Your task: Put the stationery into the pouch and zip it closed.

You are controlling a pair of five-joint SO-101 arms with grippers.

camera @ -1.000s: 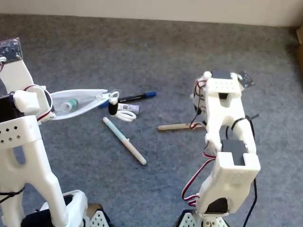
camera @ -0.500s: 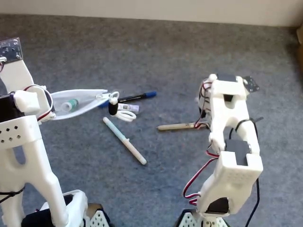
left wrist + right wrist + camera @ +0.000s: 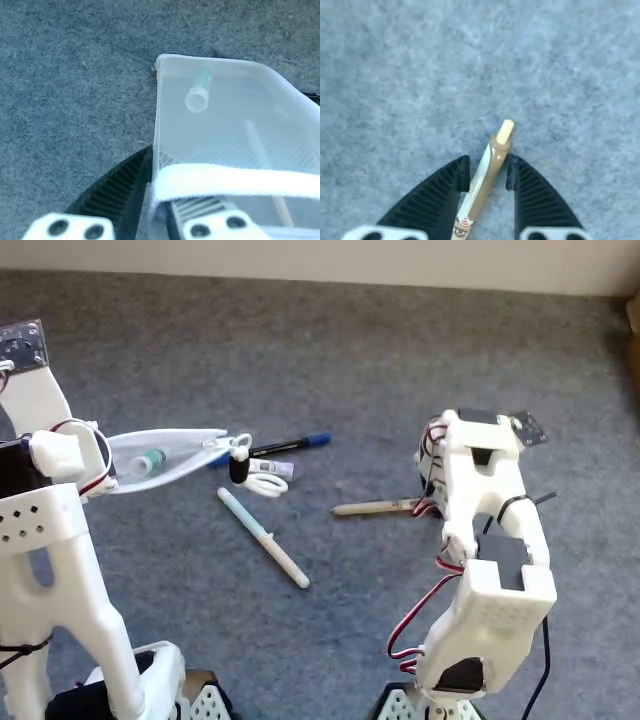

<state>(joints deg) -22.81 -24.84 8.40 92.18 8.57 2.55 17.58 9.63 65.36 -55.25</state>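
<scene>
Nearest the arm bases, a teal-and-cream pen lies on the grey carpet, slanting from 10 to 4 o'clock. Well apart at its 3 o'clock, the right gripper straddles a tan pen, jaws narrowly parted with the barrel between them. At the teal-and-cream pen's 12 o'clock sits a small white object, just beside one end of the translucent mesh pouch. The left gripper is clamped on the pouch's opposite, 9 o'clock end. A teal-and-white tube lies inside. Farthest, a blue-capped black pen has its cap toward 3 o'clock.
</scene>
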